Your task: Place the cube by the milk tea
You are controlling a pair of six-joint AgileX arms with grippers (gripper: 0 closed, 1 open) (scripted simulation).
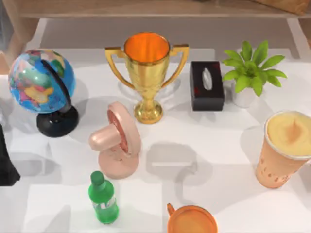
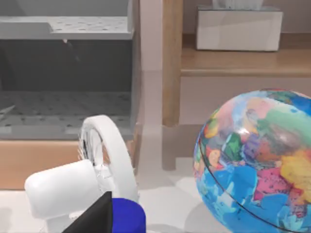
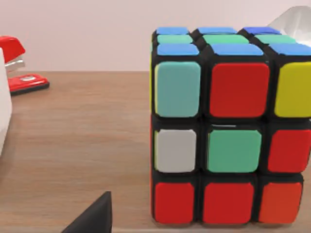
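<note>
A dark part of the right tool [image 3: 92, 217] shows in the right wrist view, low and just short of the black-edged puzzle cube with red, green, yellow and blue stickers [image 3: 228, 126]. I cannot tell whether this tool is released or clenched. The cube stands upright and square on a brown wooden surface [image 3: 73, 145], not on the white tabletop [image 1: 218, 194], so it has yet to be picked up. A red stapler [image 3: 19, 73] lies well apart from it.

The tall tapered orange-tan cup of milk tea with a creamy top [image 1: 286, 148] stands at the tabletop's 3 o'clock edge. Bare tabletop lies at its 9 o'clock, probably the easiest place for the cube. The smaller orange mug with a handle [image 1: 192, 221] at 6 o'clock is the nearest thing to avoid.

Farther off are:
- a black tissue box [image 1: 207, 85] at 1 o'clock
- a leafy potted plant [image 1: 250, 73] at 2 o'clock
- a gold trophy [image 1: 147, 73] at 12 o'clock

The left tool [image 2: 95, 218] is parked at 9 o'clock near the painted globe [image 2: 257, 165]. I cannot tell its state either.
</note>
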